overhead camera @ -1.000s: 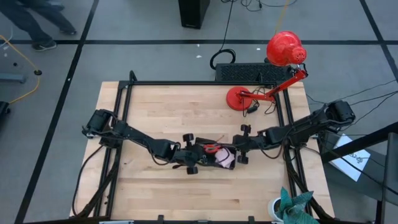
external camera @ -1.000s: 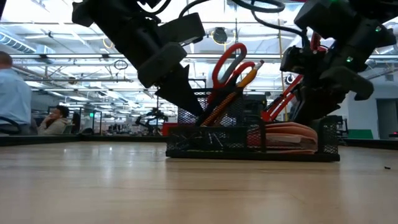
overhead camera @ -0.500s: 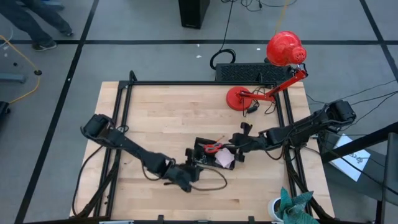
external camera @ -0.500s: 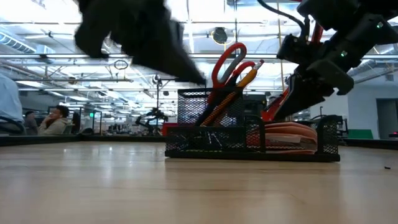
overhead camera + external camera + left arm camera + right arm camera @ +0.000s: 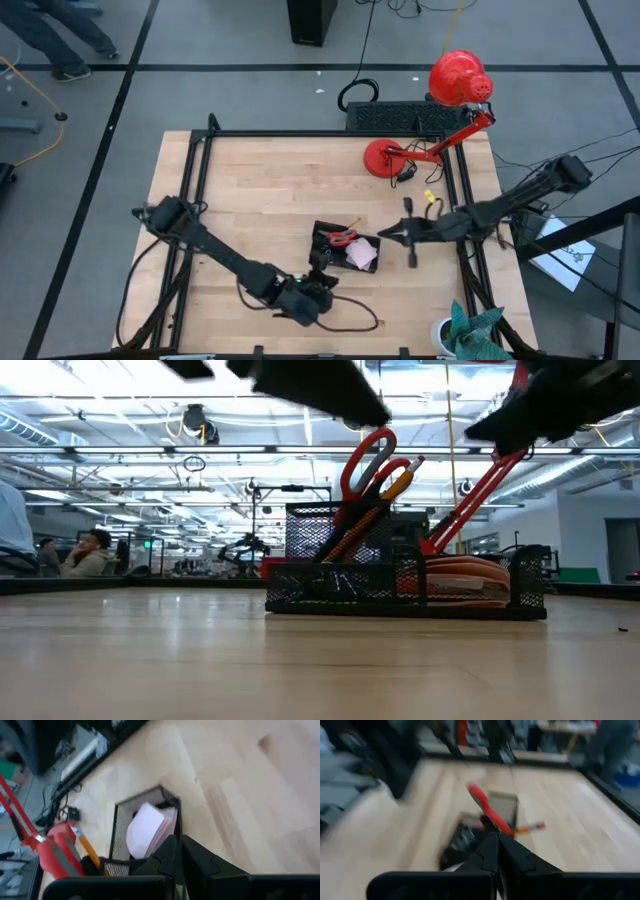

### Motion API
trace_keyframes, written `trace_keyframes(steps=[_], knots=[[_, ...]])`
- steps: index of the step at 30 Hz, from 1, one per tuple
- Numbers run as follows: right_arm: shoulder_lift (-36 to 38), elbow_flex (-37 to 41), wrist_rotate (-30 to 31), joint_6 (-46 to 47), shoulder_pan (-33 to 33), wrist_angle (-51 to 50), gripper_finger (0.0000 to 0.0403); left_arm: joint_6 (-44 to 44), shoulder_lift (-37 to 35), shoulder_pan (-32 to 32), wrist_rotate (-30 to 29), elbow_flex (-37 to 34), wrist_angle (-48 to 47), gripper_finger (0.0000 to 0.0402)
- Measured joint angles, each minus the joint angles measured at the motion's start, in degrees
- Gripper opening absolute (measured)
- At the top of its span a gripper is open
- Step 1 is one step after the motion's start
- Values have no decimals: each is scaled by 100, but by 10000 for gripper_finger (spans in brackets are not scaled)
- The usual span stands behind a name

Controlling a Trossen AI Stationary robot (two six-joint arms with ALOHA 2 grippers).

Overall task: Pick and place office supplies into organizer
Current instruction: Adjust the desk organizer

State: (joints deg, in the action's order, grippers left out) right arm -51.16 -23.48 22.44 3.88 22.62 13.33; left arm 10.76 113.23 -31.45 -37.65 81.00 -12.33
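Tabletop (image 5: 270, 190) of pale wood carries everything, framed by black rails. Across its near left part stretches the left arm, ending in the left gripper (image 5: 322, 283), which sits just on the near side of the organizer (image 5: 322, 233); its own wrist view shows the two dark fingers (image 5: 167, 857) pressed together with nothing between them. From the right edge the right arm reaches in, and the right gripper (image 5: 385, 235) hangs just to the right of the organizer, apart from it, its fingers (image 5: 492, 847) likewise meeting and empty.

At the far right corner stands a red desk lamp (image 5: 458, 78) with its round base (image 5: 382, 158) on the wood.

Near the middle of the table the black mesh organizer (image 5: 400, 585) rests flat. Upright in its taller rear cup are the red-handled scissors (image 5: 365, 460), with an orange pencil (image 5: 395, 485) leaning beside them. The pink sticky-note pad (image 5: 362, 254) lies in the organizer's right-hand compartment, seen from the left wrist as a pale stack (image 5: 147, 827) inside the mesh wall.
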Motion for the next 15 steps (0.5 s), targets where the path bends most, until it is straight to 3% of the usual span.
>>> trace_keyframes(steps=[3, 9, 15], knots=[[649, 429, -7, -6, 162, 390, 1, 119, 455, 71, -26, 453, -181, 31], [1253, 1017, 10, -138, 225, 886, 1, 783, 1431, 149, -438, 1562, -749, 35], [1536, 1156, -20, -162, 226, 606, 1, 1765, 2198, 337, -731, 2380, -686, 99]])
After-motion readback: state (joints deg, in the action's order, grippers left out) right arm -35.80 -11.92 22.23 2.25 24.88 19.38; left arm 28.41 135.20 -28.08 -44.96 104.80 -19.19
